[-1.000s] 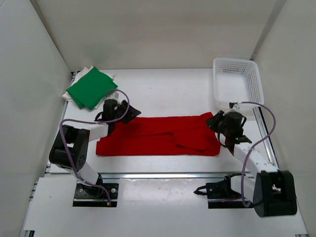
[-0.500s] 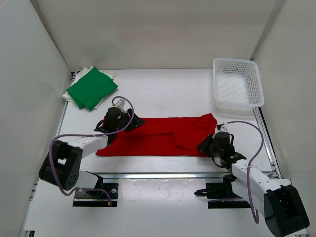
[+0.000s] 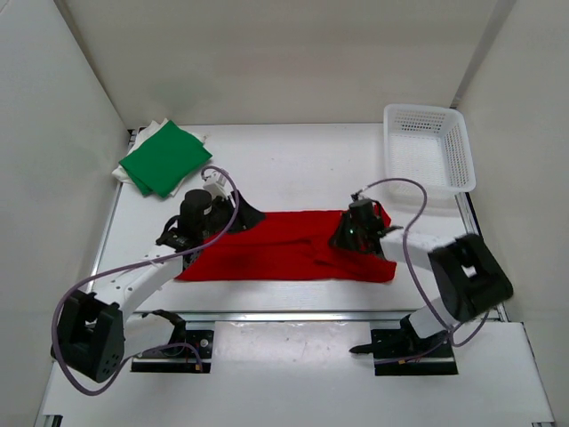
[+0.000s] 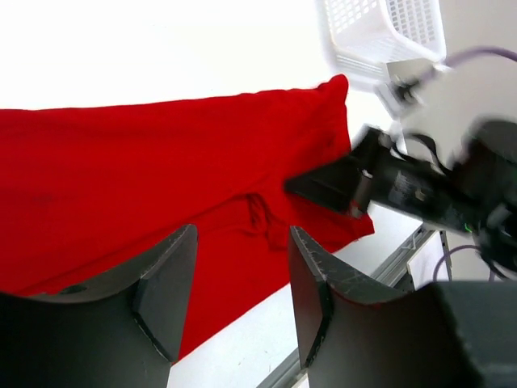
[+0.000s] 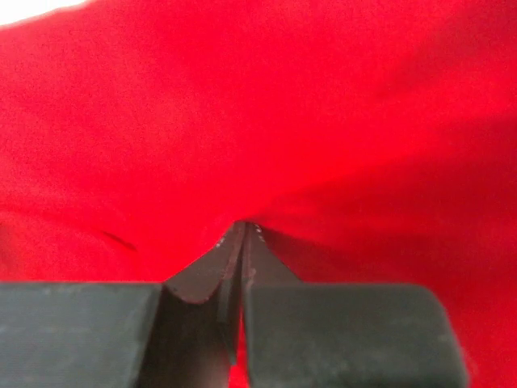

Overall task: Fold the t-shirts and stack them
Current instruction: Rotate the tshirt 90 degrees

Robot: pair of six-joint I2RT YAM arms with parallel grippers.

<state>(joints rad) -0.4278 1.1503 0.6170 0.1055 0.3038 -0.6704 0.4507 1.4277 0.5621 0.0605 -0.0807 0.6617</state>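
Note:
The red t-shirt lies spread flat across the middle of the table and fills the right wrist view. My right gripper is down on its right part. Its jaws are shut, with red cloth puckered around the tips and a sliver of it between them. At the shirt's far left edge my left gripper hangs open above the cloth, holding nothing. The green t-shirt lies folded on the white t-shirt at the back left.
A white lattice basket stands at the back right, also in the left wrist view. The right arm crosses the shirt's right end. White walls enclose the table on three sides; a metal rail runs along the near edge.
My right gripper moved left and down onto the shirt's right part. The left gripper rose and opened slightly.

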